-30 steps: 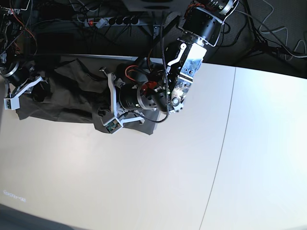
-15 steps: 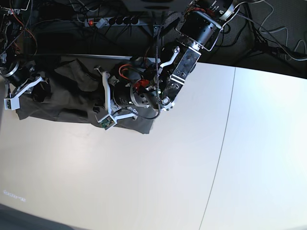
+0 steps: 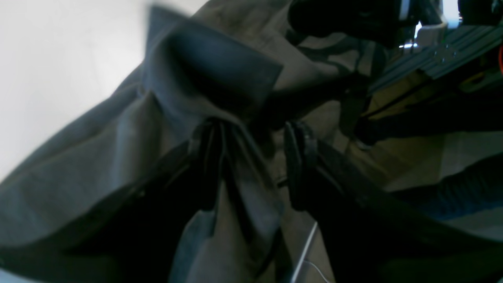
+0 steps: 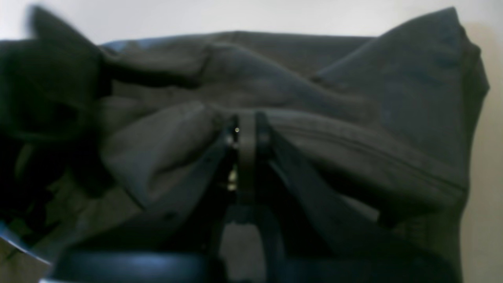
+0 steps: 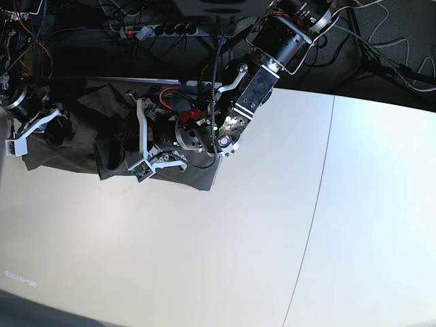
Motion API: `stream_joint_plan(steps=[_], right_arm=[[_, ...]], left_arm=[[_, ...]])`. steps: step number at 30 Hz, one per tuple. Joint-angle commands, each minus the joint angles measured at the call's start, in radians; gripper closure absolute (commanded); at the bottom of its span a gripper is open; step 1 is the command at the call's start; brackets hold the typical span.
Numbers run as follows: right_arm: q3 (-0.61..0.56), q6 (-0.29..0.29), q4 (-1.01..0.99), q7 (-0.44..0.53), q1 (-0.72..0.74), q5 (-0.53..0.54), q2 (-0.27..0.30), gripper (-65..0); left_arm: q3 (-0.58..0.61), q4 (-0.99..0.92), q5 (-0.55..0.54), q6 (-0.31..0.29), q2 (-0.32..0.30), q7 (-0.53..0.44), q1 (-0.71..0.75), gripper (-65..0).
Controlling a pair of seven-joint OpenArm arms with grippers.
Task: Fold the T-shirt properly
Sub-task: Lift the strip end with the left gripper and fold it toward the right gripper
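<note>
The dark olive-grey T-shirt [image 5: 71, 153] lies bunched at the far left back of the white table [image 5: 204, 259]. My left gripper [image 5: 112, 148] reaches over it from the right. In the left wrist view the left gripper [image 3: 254, 167] is open, its fingers [image 3: 300, 169] apart, and a fold of the T-shirt [image 3: 98, 165] hangs loose in the gap against the left one. My right gripper [image 5: 58, 133] sits at the shirt's left end. In the right wrist view the right gripper [image 4: 245, 133] is shut on a thin fold of the T-shirt [image 4: 393, 118].
A power strip [image 5: 160, 29] and loose cables lie behind the table's back edge, beside the left arm's base [image 5: 286, 34]. A seam [image 5: 320, 197] runs down the tabletop right of the middle. Bare white surface stretches in front of and to the right of the shirt.
My left arm has swept leftward over the shirt, drawing its right part over toward the left. Its jaws have come apart. The right arm has stayed where it was.
</note>
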Motion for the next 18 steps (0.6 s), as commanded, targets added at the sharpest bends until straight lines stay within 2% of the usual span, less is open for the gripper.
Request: stream_joint_plan(steps=[1,3,5,6,10,14,18], right_arm=[[0.008,0.075,0.013,0.017,0.008,0.015,0.02,0.0],[0.008,0.074,0.013,0.018,0.008,0.015,0.02,0.0],[0.008,0.075,0.013,0.022,0.008,0.015,0.019,0.0],[0.008,0.075,0.013,0.022,0.008,0.015,0.02,0.0],[0.008,0.075,0.013,0.019,0.007,0.01,0.02,0.0],[0.008,0.075,0.013,0.02,0.008,0.011,0.02,0.0],[0.008,0.075,0.013,0.021,0.008,0.011,0.02,0.0]], left_arm=[[0.002,0.037,-0.021,0.013,0.016,0.008,-0.019,-29.5],[0.002,0.093,-0.059,0.003,0.016,0.076,-0.018,-29.4],[0.002,0.174,-0.123,-0.057,0.016,0.132,-0.018,-29.4],[0.002,0.208,-0.14,-0.068,0.016,0.15,-0.018,-29.4],[0.002,0.257,-0.151,-0.068,0.01,0.155,-0.013,-29.4],[0.002,0.292,-0.154,-0.068,-0.06,0.192,-0.013,-29.4],[0.002,0.32,-0.161,-0.067,-0.155,0.2,-0.006,-29.4]])
